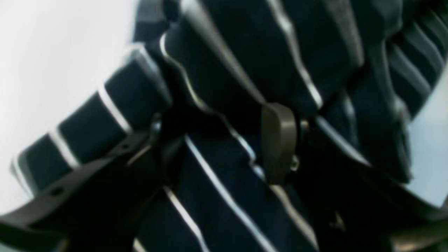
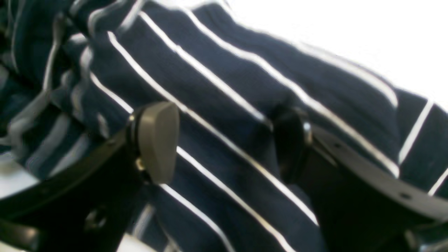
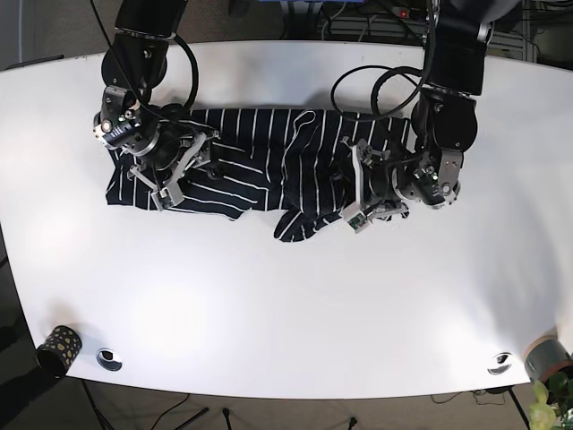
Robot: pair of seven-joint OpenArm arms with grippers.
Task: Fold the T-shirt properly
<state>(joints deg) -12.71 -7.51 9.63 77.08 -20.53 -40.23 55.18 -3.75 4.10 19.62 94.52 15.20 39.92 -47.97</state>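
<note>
Shirt first: the navy T-shirt with thin white stripes [image 3: 260, 157] lies crumpled across the far half of the white rectangular table [image 3: 286, 305], spread lengthwise from 9 to 3 o'clock, with one sleeve [image 3: 295, 224] poking out toward 6 o'clock near the middle.

From the base view I see the right gripper [image 3: 183, 170] down on the shirt's 9 o'clock end and the left gripper [image 3: 363, 193] at its 3 o'clock end — both low, on the cloth.

Right wrist view: jaws stand apart, a tan pad [image 2: 157, 140] at one side and a black finger [image 2: 290, 143] at the other, with striped fabric lying flat between and behind them, not pinched.

Left wrist view is blurred. I make out one tan pad [image 1: 278, 140] against bunched striped fabric; the opposite finger is lost in dark cloth, so I cannot tell whether this gripper is clamped or parted.
</note>
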